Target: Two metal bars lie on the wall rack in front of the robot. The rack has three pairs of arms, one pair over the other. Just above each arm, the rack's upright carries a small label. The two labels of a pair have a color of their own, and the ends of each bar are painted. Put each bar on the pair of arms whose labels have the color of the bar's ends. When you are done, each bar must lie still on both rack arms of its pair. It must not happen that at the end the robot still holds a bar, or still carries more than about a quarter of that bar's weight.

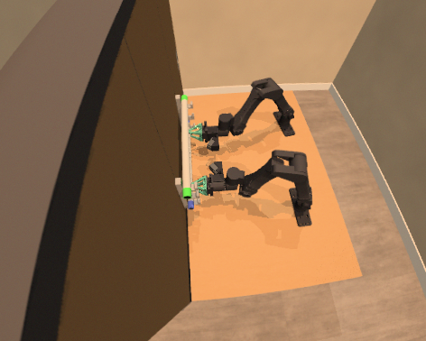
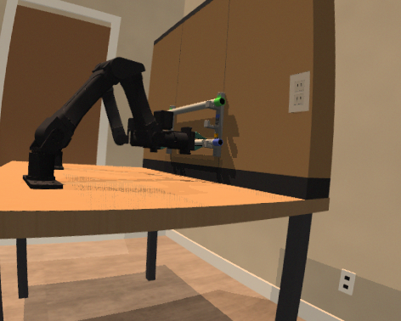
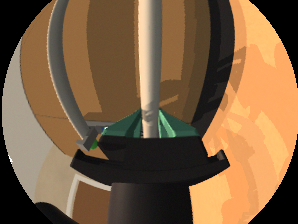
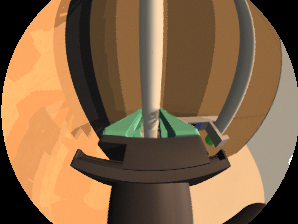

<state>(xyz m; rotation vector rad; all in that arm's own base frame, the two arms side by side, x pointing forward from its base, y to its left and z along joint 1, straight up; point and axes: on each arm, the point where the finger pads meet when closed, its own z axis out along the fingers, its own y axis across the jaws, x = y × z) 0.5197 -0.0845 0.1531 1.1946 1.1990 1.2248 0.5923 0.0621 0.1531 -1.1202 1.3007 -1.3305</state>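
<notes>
The green-ended bar (image 1: 185, 144) (image 2: 194, 106) (image 3: 56, 50) (image 4: 247, 50) lies on the top pair of rack arms; their labels cannot be made out. The blue-ended bar (image 1: 190, 205) (image 2: 217, 142) (image 3: 150, 60) (image 4: 151, 60) is at the bottom pair, beneath a yellow label (image 2: 216, 135). The empty middle arm (image 2: 207, 123) has a blue label (image 2: 217, 116). My left gripper (image 1: 195, 185) (image 3: 150, 111) and my right gripper (image 1: 192, 132) (image 4: 150, 111) are both shut on the blue-ended bar, between its ends. Whether it still touches its rack arms cannot be told.
The rack's upright (image 2: 217, 152) stands against the brown cabinet wall (image 1: 134, 203) (image 2: 267, 127). The green-ended bar runs above both grippers. The orange table top (image 1: 256, 253) (image 2: 127, 199) is below the arms.
</notes>
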